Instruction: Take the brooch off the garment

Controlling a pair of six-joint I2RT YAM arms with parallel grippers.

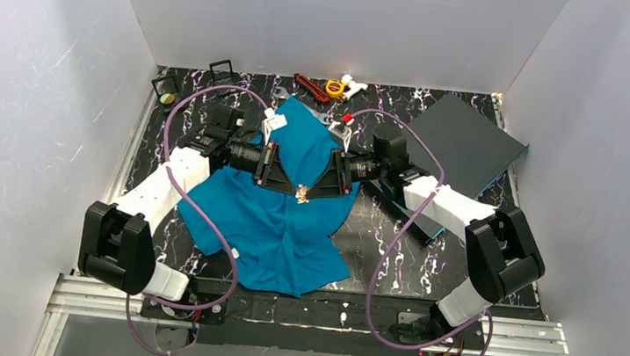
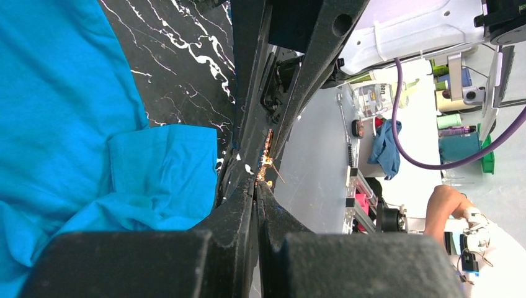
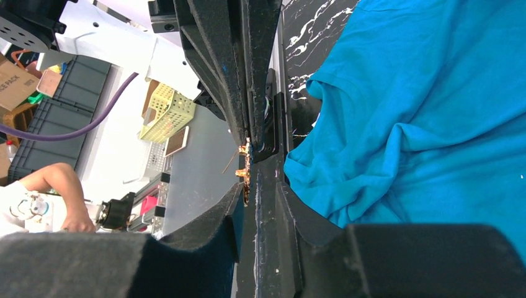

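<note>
One blue shirt lies spread on our black table, and above it our left gripper is clamped on the small gold brooch, our right gripper narrowly parted around it, its hold unclear to us, a grey board beyond.

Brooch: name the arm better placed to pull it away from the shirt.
Left, probably. The left gripper is shut on the brooch over the garment; the right gripper shows a narrow gap beside it.
</note>
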